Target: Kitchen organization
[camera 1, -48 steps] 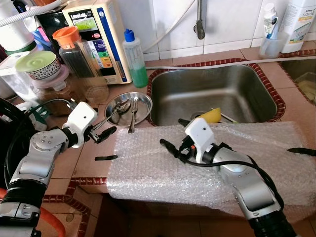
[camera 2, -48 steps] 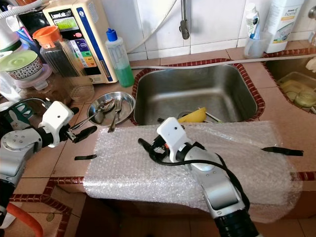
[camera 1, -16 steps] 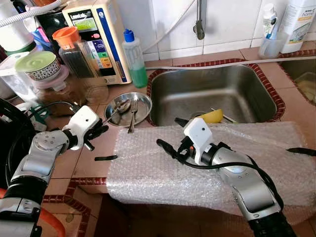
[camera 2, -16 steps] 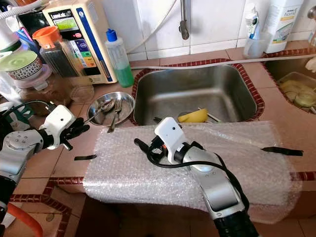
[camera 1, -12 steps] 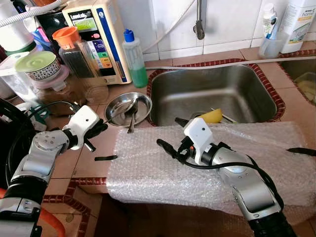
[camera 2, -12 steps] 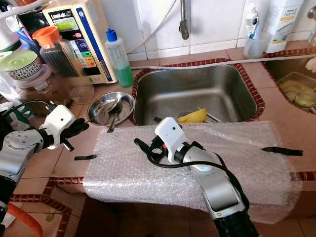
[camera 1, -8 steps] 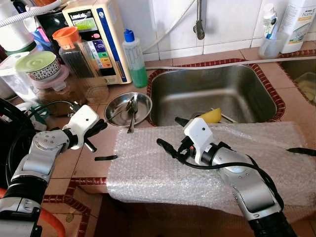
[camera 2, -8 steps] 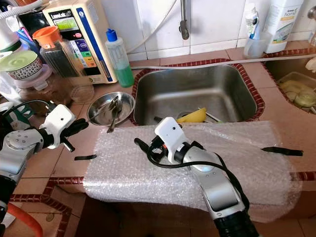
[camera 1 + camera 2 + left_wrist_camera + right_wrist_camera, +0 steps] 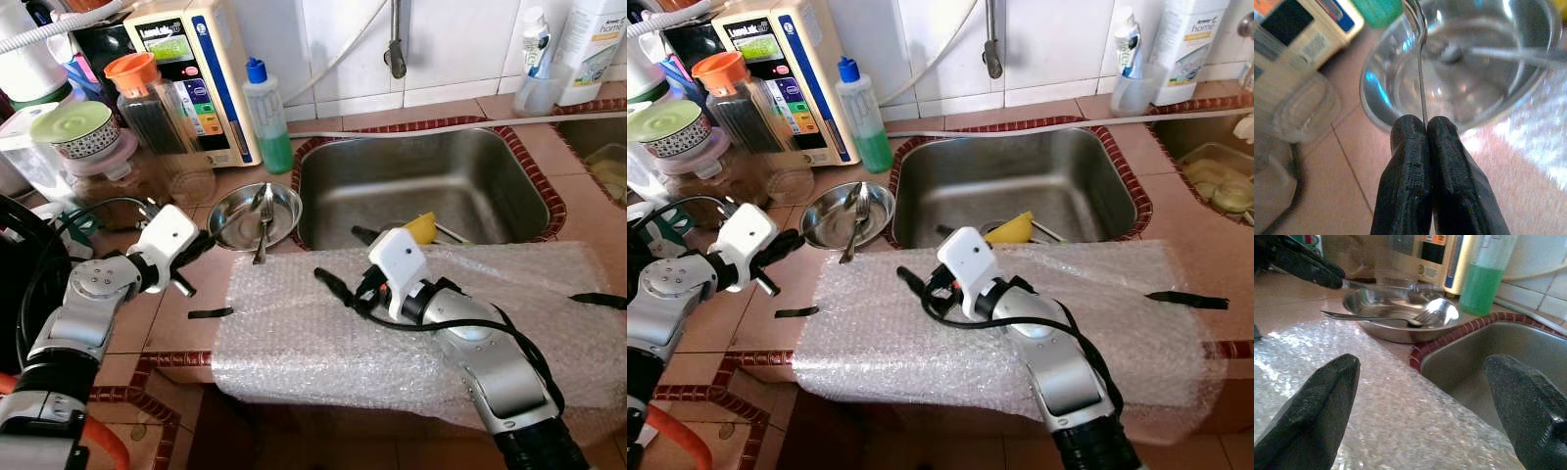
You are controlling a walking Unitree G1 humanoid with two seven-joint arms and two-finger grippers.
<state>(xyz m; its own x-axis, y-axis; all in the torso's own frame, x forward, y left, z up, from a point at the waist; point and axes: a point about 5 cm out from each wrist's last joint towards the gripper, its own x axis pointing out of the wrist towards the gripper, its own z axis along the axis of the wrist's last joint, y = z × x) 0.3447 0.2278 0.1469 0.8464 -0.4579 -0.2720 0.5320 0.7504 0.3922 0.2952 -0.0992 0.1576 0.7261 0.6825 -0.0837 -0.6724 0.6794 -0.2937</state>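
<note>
A shallow steel bowl [image 9: 284, 204] sits on the tiled counter left of the sink, with a fork [image 9: 265, 223] lying in it. My left gripper [image 9: 199, 245] is shut on the handle of a spoon [image 9: 1421, 63], held just outside the bowl's near left rim. The spoon slants up over the bowl toward its far rim. My right gripper [image 9: 347, 260] hovers open over the bubble wrap sheet [image 9: 313, 338] with nothing between its fingers, to the right of the bowl. In the right wrist view the bowl [image 9: 1376, 328] and fork [image 9: 1426, 317] lie ahead of its fingers [image 9: 1317, 416].
The steel sink [image 9: 509, 186] holds a yellow item [image 9: 421, 228]. A green soap bottle [image 9: 266, 117], a water machine [image 9: 191, 69] and jars [image 9: 147, 108] stand behind the bowl. A black strip [image 9: 210, 313] lies on the counter; another [image 9: 593, 300] lies on the wrap's right end.
My left gripper has raised the spoon: its head has lifted off the bowl's floor and swung toward the far rim. My right gripper has risen slightly.
</note>
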